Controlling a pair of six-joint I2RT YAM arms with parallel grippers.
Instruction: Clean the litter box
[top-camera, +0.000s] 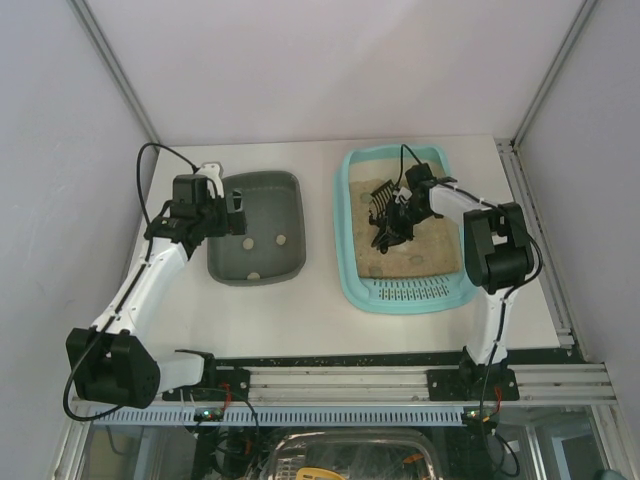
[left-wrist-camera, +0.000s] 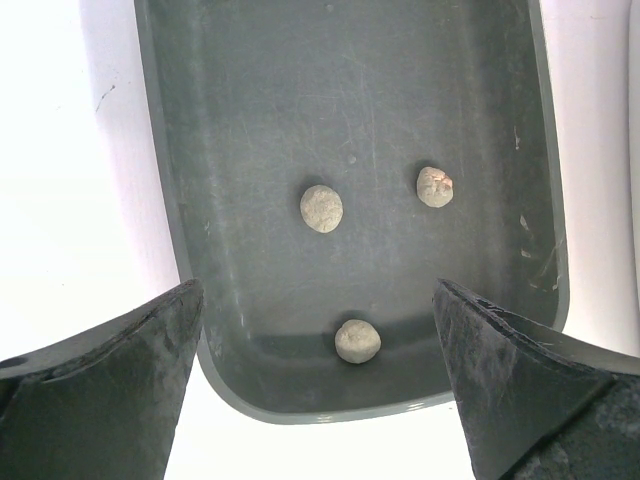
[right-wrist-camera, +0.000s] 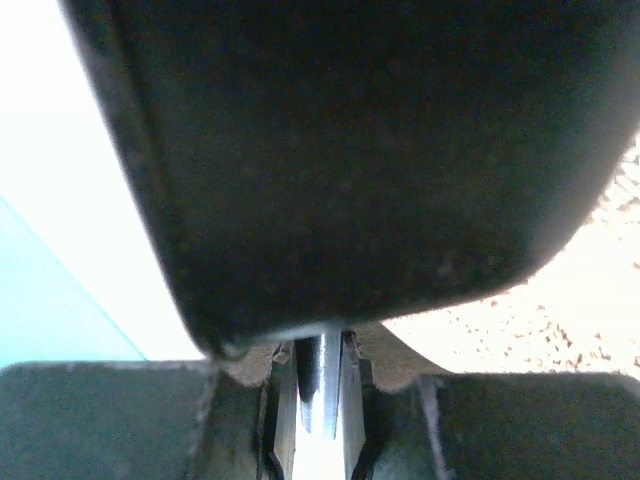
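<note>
The right claw (right-wrist-camera: 320, 385) was clamped on a black scoop (right-wrist-camera: 350, 150). The litter box (top-camera: 410, 290) sat directly beneath it on the bench (top-camera: 320, 315), with sandy litter (right-wrist-camera: 590, 290) just past its tips. The left claw (left-wrist-camera: 317, 300) hung spread wide above a grey tray (left-wrist-camera: 350, 100), where three clumps (left-wrist-camera: 321, 208) lay below and ahead of it.
</note>
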